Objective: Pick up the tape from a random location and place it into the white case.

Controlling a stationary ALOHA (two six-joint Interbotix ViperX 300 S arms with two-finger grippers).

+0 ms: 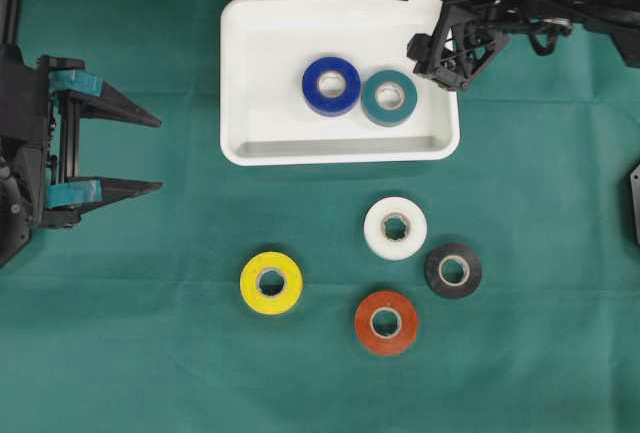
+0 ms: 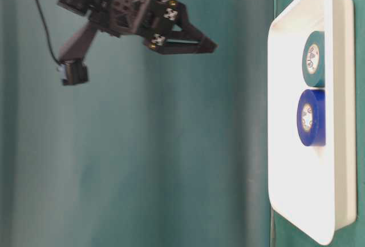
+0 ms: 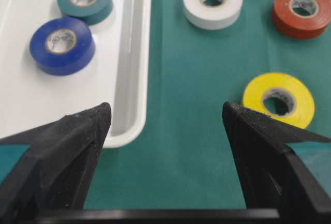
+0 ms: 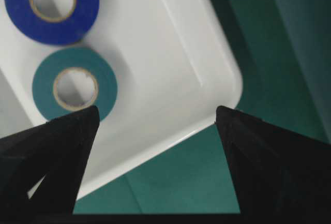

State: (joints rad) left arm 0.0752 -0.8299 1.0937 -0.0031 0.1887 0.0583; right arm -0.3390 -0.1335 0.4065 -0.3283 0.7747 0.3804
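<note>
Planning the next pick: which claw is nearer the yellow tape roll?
Left. The left claw is open high above the cloth, some way off to the left of the yellow tape roll; the right claw hangs over the white case.

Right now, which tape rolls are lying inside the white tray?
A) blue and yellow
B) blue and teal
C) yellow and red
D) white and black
B: the blue roll and teal roll lie side by side in the white tray; the others sit on the green cloth.

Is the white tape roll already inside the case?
No, the white tape roll lies on the green cloth outside the white case, which holds only the blue and teal rolls.
</note>
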